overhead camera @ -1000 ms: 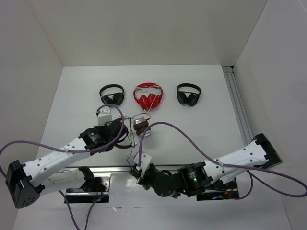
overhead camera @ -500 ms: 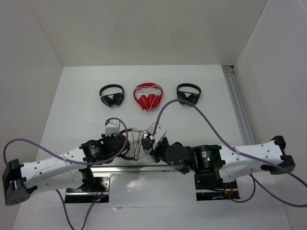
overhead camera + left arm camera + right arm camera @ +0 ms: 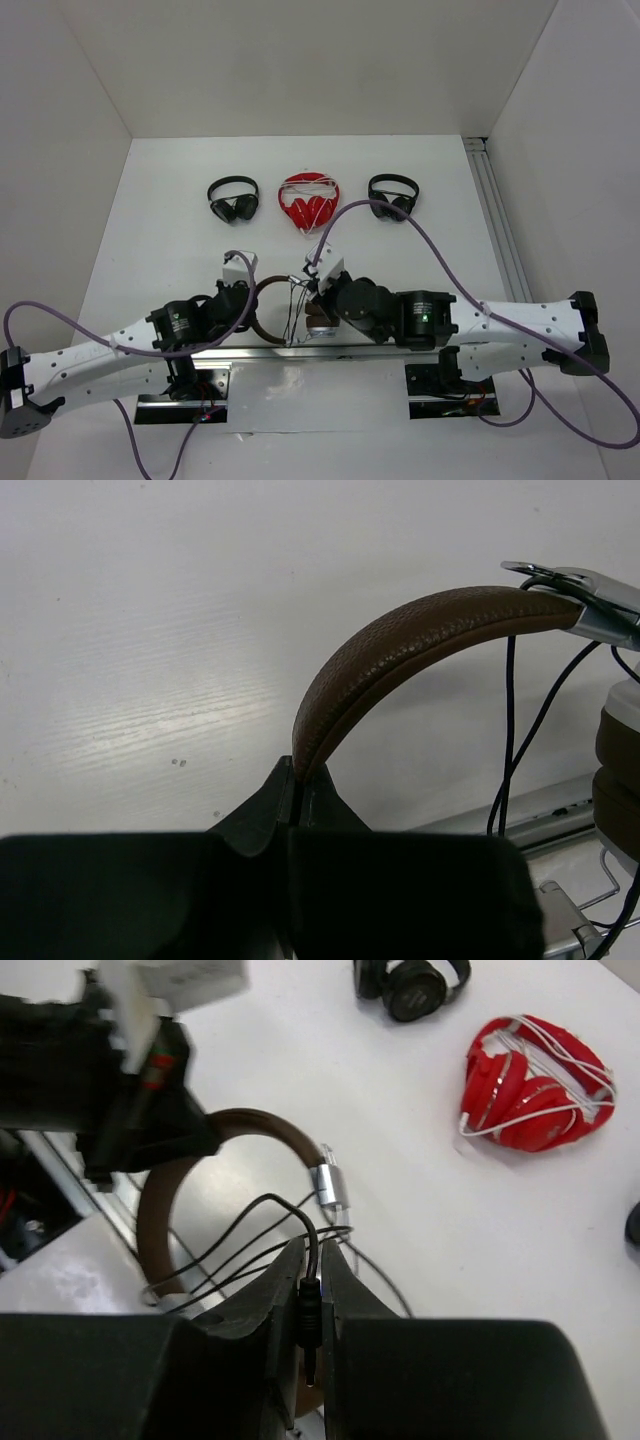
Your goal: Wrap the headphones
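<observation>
The headphones (image 3: 262, 309) hang near the table's front edge; their brown headband (image 3: 400, 650) arcs up from my left gripper (image 3: 297, 772), which is shut on its middle. In the top view the left gripper (image 3: 243, 298) sits at the band's left side. A silver bracket (image 3: 590, 605) and a brown ear pad (image 3: 618, 770) show at the right. The thin dark cable (image 3: 250, 1230) runs in loops across the band. My right gripper (image 3: 312, 1260) is shut on the cable's black plug (image 3: 310, 1310), just right of the band (image 3: 318, 288).
At the back lie a red pair with a white cord (image 3: 309, 200) and two small black pairs (image 3: 233, 198) (image 3: 393, 196). A metal rail (image 3: 300, 352) runs along the front edge under the headphones, and another rail (image 3: 495, 220) lines the right side.
The right arm has swung up from the front rail to the headphones' right side, carrying the cable. The left arm has drawn the headband back toward the front edge.
</observation>
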Controlling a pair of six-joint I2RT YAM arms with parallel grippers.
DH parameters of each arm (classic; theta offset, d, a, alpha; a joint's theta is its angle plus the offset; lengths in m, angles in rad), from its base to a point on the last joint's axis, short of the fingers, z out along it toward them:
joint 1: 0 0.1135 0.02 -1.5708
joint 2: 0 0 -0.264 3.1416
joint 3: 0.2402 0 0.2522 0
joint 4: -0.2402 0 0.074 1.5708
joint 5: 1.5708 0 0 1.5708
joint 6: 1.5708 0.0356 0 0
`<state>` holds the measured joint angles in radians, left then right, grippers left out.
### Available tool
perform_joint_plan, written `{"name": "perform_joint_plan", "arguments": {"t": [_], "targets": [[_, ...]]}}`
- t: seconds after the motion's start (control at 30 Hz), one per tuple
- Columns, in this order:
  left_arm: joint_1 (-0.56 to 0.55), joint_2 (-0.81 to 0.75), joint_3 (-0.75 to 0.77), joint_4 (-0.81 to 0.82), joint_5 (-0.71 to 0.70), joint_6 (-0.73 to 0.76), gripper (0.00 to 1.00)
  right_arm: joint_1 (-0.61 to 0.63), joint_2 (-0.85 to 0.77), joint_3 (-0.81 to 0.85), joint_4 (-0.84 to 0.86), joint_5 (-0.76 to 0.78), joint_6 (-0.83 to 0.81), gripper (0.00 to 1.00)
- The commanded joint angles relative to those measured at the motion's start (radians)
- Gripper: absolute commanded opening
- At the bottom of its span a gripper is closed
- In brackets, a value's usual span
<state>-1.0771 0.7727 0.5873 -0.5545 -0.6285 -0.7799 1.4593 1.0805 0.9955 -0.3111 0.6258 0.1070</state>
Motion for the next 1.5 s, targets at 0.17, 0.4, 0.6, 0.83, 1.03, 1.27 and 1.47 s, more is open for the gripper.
{"name": "perform_joint_plan", "arguments": {"t": [0.17,0.4,0.6,0.83,1.03,1.27,1.47], "targets": [[-0.004,-0.064,0.002,0.085,0.084,0.011,0.0,-0.285,0.001,-0.024,0.073,-0.216,-0.061,0.0],[-0.004,-0.084,-0.007,0.085,0.102,0.031,0.0,-0.528,0.076,0.022,0.093,-0.483,-0.07,0.0],[-0.004,-0.107,0.083,0.012,0.102,0.014,0.0,-0.596,0.122,-0.053,0.145,-0.607,-0.061,0.0],[-0.004,-0.03,0.219,-0.067,0.081,-0.013,0.0,-0.617,0.142,-0.093,0.193,-0.696,-0.052,0.0],[-0.004,0.007,0.315,-0.133,0.006,-0.076,0.0,-0.617,0.131,-0.121,0.202,-0.728,-0.043,0.04],[-0.004,0.079,0.384,-0.211,-0.08,-0.166,0.0,-0.617,0.046,-0.211,0.234,-0.715,-0.009,0.32],[-0.004,0.088,0.405,-0.292,-0.151,-0.294,0.0,-0.617,-0.022,-0.267,0.234,-0.612,0.052,0.52]]}}
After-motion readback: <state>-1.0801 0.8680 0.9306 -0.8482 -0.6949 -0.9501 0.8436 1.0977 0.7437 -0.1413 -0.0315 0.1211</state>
